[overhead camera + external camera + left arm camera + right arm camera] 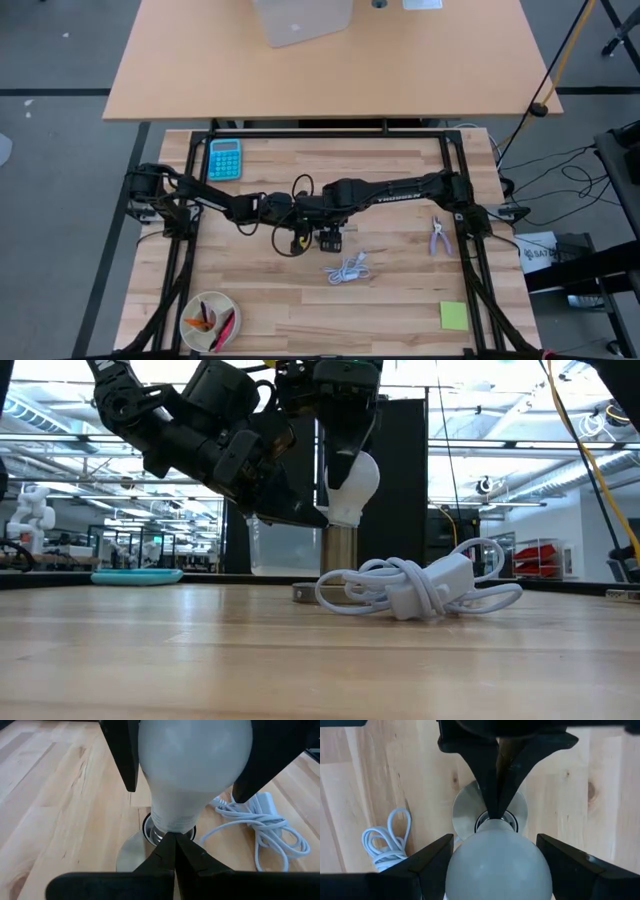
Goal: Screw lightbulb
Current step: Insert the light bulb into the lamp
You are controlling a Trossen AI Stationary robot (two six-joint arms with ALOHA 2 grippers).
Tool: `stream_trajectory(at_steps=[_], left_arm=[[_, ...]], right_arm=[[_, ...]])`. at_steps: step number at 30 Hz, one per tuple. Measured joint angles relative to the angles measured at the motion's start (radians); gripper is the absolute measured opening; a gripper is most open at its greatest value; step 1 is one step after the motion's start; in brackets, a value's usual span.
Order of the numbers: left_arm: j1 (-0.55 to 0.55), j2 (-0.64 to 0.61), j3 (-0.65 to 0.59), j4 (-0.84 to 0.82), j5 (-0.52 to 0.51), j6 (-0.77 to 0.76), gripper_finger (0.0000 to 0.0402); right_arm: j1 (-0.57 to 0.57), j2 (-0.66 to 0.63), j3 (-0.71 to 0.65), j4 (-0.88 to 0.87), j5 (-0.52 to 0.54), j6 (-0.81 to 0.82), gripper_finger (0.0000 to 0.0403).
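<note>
High view gives us 2 dark arms meeting at mid-table, over a spot just above the white coiled cable [349, 268]. We count 1 lightbulb [352, 485], 1 round metal socket disc [465, 807], 1 cable, 1 teal calculator [224, 158], 1 pair of small pliers [438, 236], 1 yellow-green sticky pad [453, 316] and 1 round dish [190, 308] holding a few small items near the table's front left corner.

We see the lightbulb standing upright, globe up, its base down at the socket collar in the middle of the disc. The right gripper [497, 870] comes from above and its 2 fingers [427, 865] sit wide apart on either side of the globe, not yet closed on it. The left gripper [175, 852] has its 2 fingers pressed together into 1 point, and that tip sits at the bulb's neck, right at the socket rim, holding nothing.

From the low view, the cable lies on the wood just in front of the socket.
</note>
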Motion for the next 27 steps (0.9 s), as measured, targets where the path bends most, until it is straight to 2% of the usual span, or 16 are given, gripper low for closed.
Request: stream_trajectory(at_steps=[16,27], left_arm=[[0.006,-0.001,0.000,-0.005,0.001,-0.011,0.0000],[0.030,-0.026,0.005,-0.066,0.046,-0.034,0.0000]], right_arm=[[-0.027,0.001,0.000,0.059,-0.040,0.028,0.0265],[-0.027,0.003,0.000,0.059,-0.033,0.056,0.0265]])
